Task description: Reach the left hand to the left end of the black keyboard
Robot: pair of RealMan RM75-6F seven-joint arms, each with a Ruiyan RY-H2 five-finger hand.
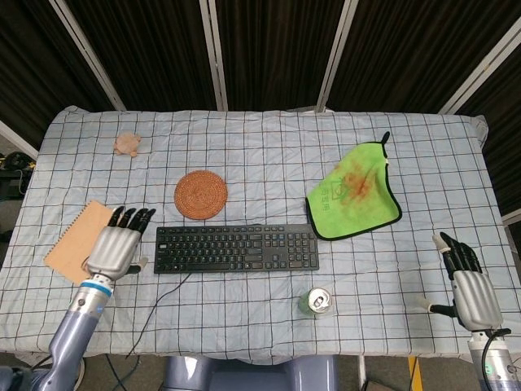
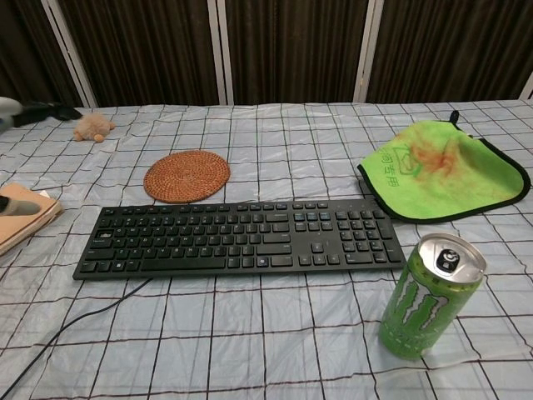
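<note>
The black keyboard lies flat near the front middle of the checked tablecloth, its cable trailing off the front edge. The left hand is moving in the air, well above the table, left of the keyboard, fingers stretched out straight and a little apart, nothing in its grasp; in the head view it overlaps the near corner of the tan notebook, and it does not touch the keyboard. In the chest view only silver and dark parts of the hand poke in at the far left edge. Over on the other side, the right hand rests well apart near the table's front right corner, fingers extended and empty too. A round woven coaster sits just behind the keyboard, a green cloth with orange stains lies to the back right, a green drink can stands upright in front of the keyboard's right end, and a small plush toy sits at the back left.
</note>
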